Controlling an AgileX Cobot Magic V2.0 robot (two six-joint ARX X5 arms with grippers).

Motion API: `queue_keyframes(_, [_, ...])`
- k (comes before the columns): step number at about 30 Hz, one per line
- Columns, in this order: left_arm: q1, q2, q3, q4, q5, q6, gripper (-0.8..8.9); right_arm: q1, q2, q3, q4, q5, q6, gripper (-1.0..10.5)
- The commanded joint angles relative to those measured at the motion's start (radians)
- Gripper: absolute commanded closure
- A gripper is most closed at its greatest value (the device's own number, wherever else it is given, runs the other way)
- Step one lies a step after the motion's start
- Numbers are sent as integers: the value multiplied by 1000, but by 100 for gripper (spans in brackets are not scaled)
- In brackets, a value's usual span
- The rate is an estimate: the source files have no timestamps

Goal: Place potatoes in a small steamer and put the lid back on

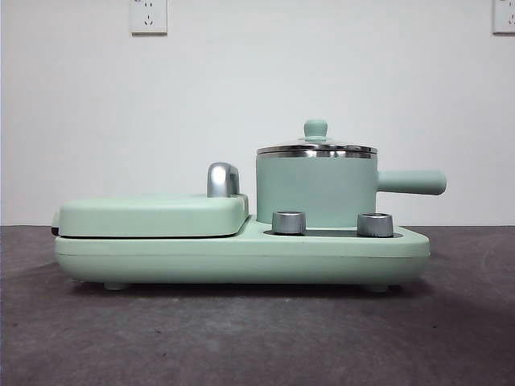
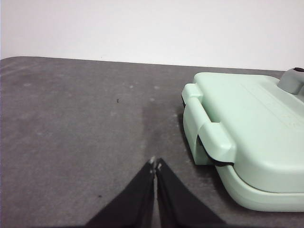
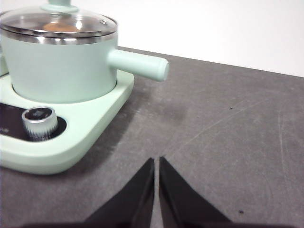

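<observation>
Sitting on the mint-green cooker base (image 1: 241, 249), the small mint-green steamer pot (image 1: 315, 191) wears its clear glass lid (image 3: 58, 23); I think that orange-brown blur under the glass is the potato (image 3: 59, 27). My left gripper (image 2: 155, 163) rests pinched together beside the flat mint-green grill cover (image 2: 247, 128), my right gripper (image 3: 156, 161) likewise near the pot's handle.

Left gripper (image 2: 155, 164): two matte black jaws, tapered to thin wedges, pale scuffed tips. Right gripper (image 3: 156, 160): same black wedges, unmarked.
</observation>
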Motion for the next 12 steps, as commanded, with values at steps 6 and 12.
queue_keyframes(6, [2, -1, -19, 12, -2, -1, 807, 6, 0, -9, 4, -10, 11, 933])
queue_keyframes(12, [2, -1, -19, 12, -2, -1, 807, 6, 0, -9, 4, -10, 11, 933])
